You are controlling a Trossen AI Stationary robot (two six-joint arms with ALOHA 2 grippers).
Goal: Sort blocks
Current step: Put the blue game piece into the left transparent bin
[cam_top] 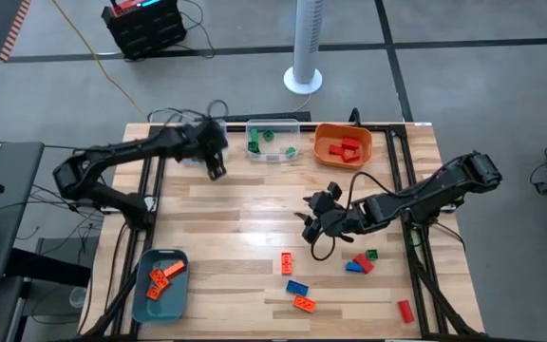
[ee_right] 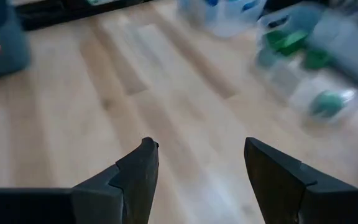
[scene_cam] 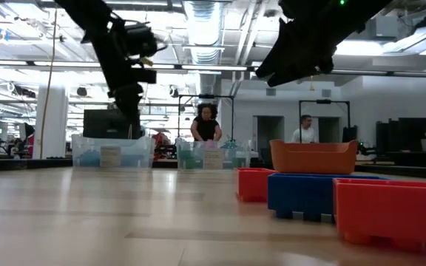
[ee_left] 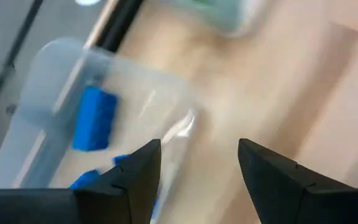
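Note:
Loose blocks lie flat on the near right of the table: an orange one (cam_top: 286, 262), a blue one (cam_top: 297, 287), another orange one (cam_top: 304, 303), a red, blue and green cluster (cam_top: 360, 263) and a red one (cam_top: 405, 310). My right gripper (cam_top: 313, 222) is open and empty above the table, just beyond the blocks; its wrist view (ee_right: 201, 146) shows bare wood between the fingers. My left gripper (cam_top: 216, 168) is open and empty at the far left, over the edge of a clear bin (ee_left: 61, 74) holding blue blocks (ee_left: 94, 118).
Along the far edge stand a clear bin with green blocks (cam_top: 273, 141) and an orange bin with red blocks (cam_top: 343, 145). A teal bin with orange blocks (cam_top: 160, 283) sits at the near left corner. Bare wood lies mid-table. People stand in the room beyond (scene_cam: 206, 124).

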